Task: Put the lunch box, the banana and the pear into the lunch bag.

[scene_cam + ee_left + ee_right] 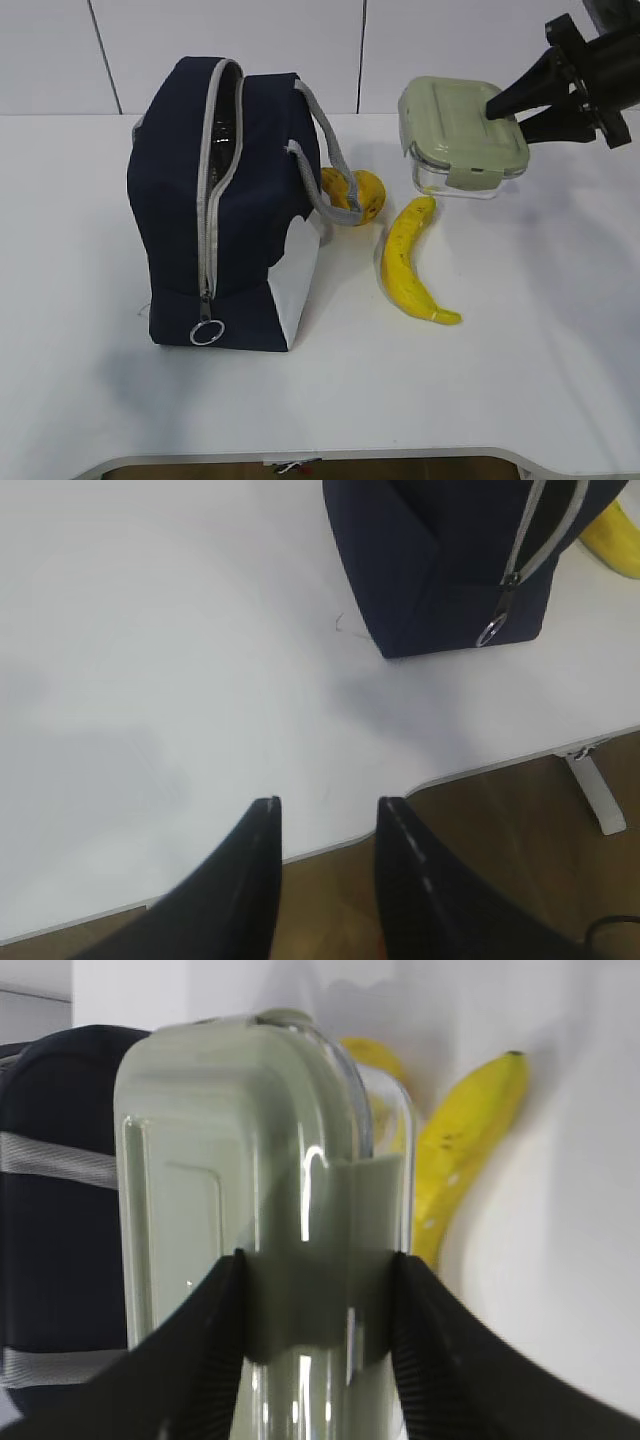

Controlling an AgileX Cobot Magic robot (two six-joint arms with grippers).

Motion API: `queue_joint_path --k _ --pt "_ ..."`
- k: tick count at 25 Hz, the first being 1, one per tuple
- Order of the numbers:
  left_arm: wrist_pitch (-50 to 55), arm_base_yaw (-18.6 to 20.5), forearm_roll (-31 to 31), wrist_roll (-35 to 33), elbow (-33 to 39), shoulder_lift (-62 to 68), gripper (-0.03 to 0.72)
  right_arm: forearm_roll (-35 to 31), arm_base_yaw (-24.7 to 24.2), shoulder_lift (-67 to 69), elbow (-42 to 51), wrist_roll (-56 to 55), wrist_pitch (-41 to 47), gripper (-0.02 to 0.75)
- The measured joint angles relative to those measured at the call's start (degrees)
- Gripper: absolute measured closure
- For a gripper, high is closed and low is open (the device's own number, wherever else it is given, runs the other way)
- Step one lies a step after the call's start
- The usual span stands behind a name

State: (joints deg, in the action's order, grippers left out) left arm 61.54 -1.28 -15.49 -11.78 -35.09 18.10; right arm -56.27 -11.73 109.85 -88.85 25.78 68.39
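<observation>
Exterior view: shows bag (pixel 180 200) upright on left half of white tabletop (pixel 520 350), with zipper (pixel 207 230) open along the top and partly down the front, ring pull (pixel 206 332) low near the base. Shows grey handle (pixel 325 140) hanging over the bag's right side. Finds pear (pixel 360 195) on the tabletop just beside the bag, partly behind that handle. Finds banana (pixel 405 265) lying to the right of the pear, near it but apart, curved, one end pointing toward the box (pixel 463 135). Places the box behind the banana, at the far right, green lid up and slightly tilted. Shows right tool (pixel 505 115) coming in from the right and pinching the box at its right end. Shows the box hanging well above the tabletop.

Right wrist view: shows right tool (pixel 315 1280) with both fingers pressed against the box (pixel 230 1140), one on each side of the lid clip. Shows banana (pixel 470 1130) behind the box on the right and bag (pixel 50 1190) on the left.

Left wrist view: shows left tool (pixel 328 815) spread and holding nothing, above the near edge of the tabletop (pixel 150 630), well apart from the bag (pixel 420 560). Catches a bit of banana (pixel 615 545) at the top right corner.
</observation>
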Motion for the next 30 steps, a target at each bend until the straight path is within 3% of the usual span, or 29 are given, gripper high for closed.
queue_joint_path --k 4,7,14,17,23,30 --pt "-1.7 0.0 -2.2 -0.1 -3.4 3.8 0.430 -2.3 2.0 -0.8 0.0 -0.1 0.1 0.396" --pt "-4.0 0.0 -5.4 -0.1 -6.4 7.0 0.371 -3.8 4.1 -1.2 0.0 -0.2 0.1 0.397" --pt "-7.0 0.0 -17.2 -2.2 -9.1 18.4 0.319 -10.6 9.4 -1.2 0.1 0.6 0.1 0.397" --pt "-8.0 0.0 -22.8 -5.5 -9.1 24.1 0.316 -11.3 10.9 -1.2 -0.9 0.8 0.1 0.397" --pt "-11.8 0.0 -32.5 -18.4 -9.3 35.7 0.316 -14.9 12.6 -1.2 -2.4 0.9 0.1 0.397" --pt "-12.8 0.0 -35.9 -25.2 -17.7 47.8 0.316 -17.3 14.8 -1.2 -2.4 1.0 0.1 0.397"
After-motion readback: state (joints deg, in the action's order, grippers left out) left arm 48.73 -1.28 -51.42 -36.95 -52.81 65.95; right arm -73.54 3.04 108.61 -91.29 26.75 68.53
